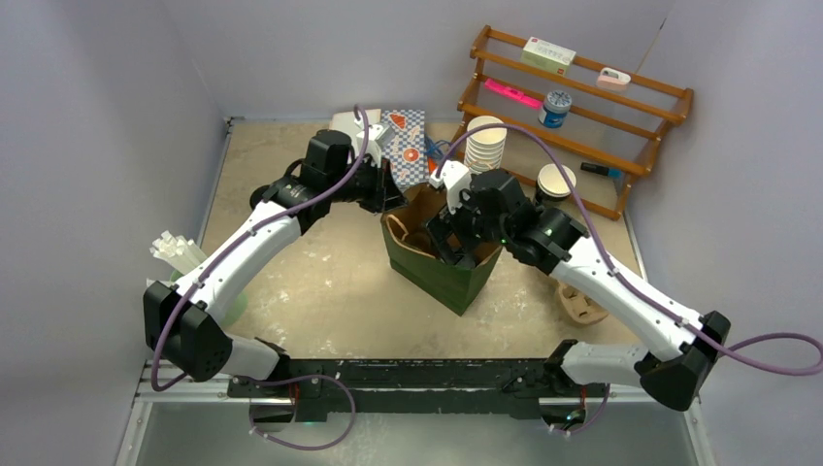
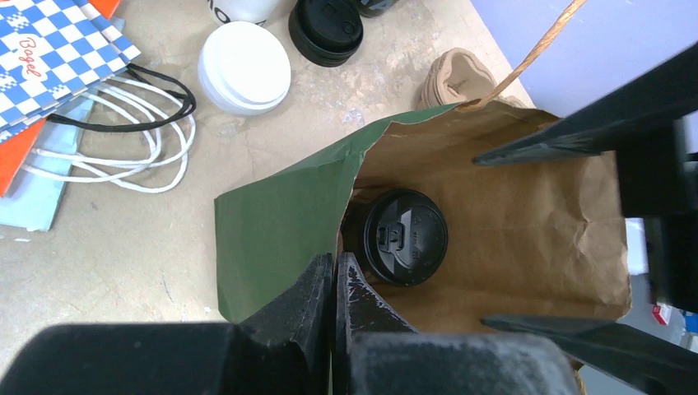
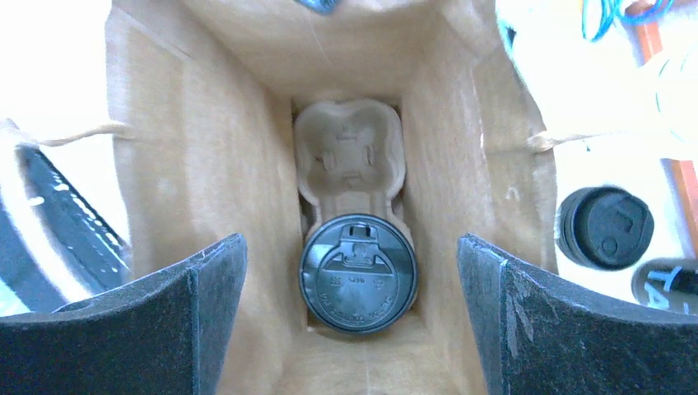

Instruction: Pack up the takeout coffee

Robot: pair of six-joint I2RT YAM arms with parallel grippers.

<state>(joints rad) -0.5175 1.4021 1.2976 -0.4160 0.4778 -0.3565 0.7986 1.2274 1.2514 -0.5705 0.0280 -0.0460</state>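
Coffee cup sits deep inside the paper bag, upright, dark lid facing up. It is seated in the near pocket of a molded cardboard carrier, and the far pocket is bare. We see only the lid and a sliver of dark body in the left wrist view, so we cannot confirm the cup's colour. We judge the main step as good as done, since the coffee is in the bag and nothing grips it. What is left, as far as we can tell, is getting the arm out of the bag mouth without snagging the paper or tipping the cup, and perhaps letting go of the rim. Right gripper hangs inside the bag mouth directly over the cup. Its fingers are spread wide, one on each side of the lid and well clear of it, holding and touching nothing. Left gripper is at the bag's left rim with its fingers pressed fully together. The green edge of the paper runs into the seam between them, so we read it as pinching the rim to keep the bag open. A loose white lid and a black lid lie on the table beyond the bag, untouched.
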